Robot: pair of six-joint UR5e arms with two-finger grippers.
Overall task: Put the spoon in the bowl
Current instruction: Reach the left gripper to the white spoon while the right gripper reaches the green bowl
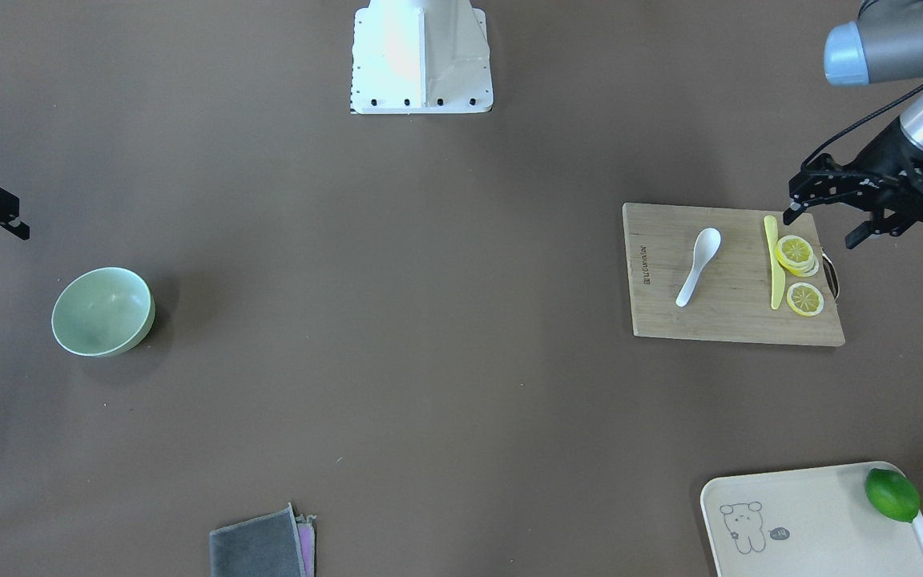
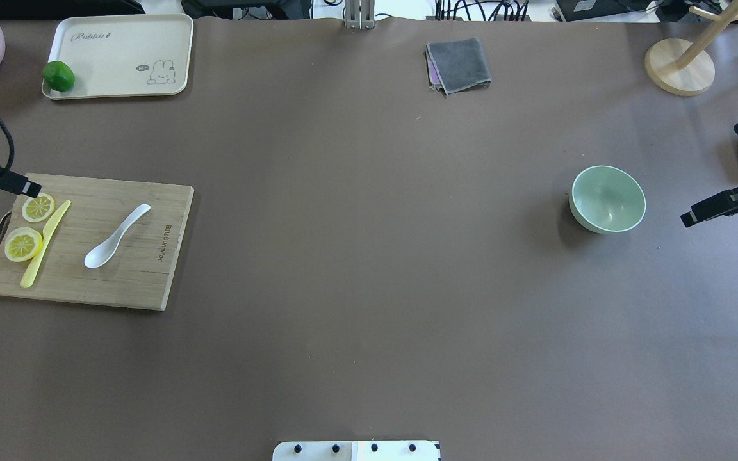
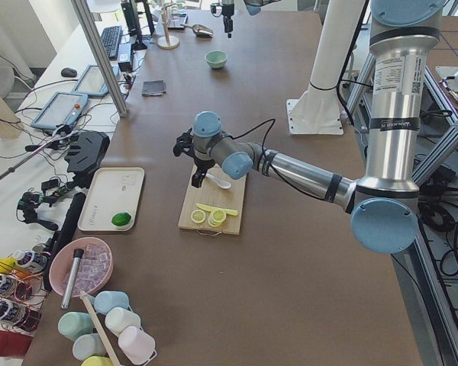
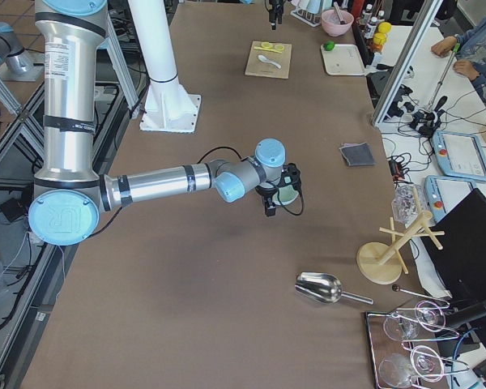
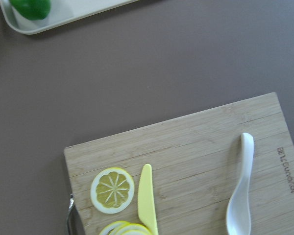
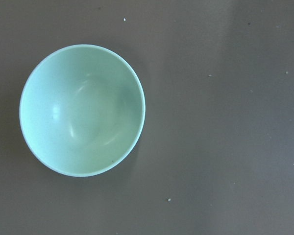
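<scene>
**Spoon on board, bowl far right, both grippers released**

Overhead view, left to right. The left gripper (image 1: 818, 228) is seen at the left edge, fingers spread and gripping nothing, over the upper-left corner of the rectangular bamboo cutting board (image 2: 132, 275). The small glossy white soup spoon (image 2: 116, 237) is laid on the board at centre-left, near the flat yellow plastic knife (image 2: 45, 243) and round lemon slices (image 2: 23, 244). The round pale mint-green bowl (image 2: 609, 202) is set upright at centre-right. The right gripper (image 2: 712, 175) is seen at the right edge, just beside the bowl, fingers spread.
</scene>
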